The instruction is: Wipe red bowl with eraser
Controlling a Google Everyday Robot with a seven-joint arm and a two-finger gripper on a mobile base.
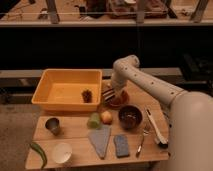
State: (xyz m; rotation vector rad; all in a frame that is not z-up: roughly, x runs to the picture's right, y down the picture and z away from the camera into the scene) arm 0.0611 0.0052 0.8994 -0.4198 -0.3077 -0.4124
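The red bowl (pixel 119 100) sits on the surface just right of the yellow tub (pixel 67 90), and our gripper (pixel 111 94) is down at its left rim, fingers clamped on the eraser (pixel 108 93). To wipe well, we judge we should press lightly and sweep inside the rim, steering clear of the dark bowl (pixel 130 117) nearer us.

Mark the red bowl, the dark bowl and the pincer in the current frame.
red bowl (pixel 121 101), camera view, on its right rim beside the pincer.
dark bowl (pixel 130 116), camera view, on its inside.
pincer (pixel 109 94), camera view, at its tip over the red bowl's left edge.
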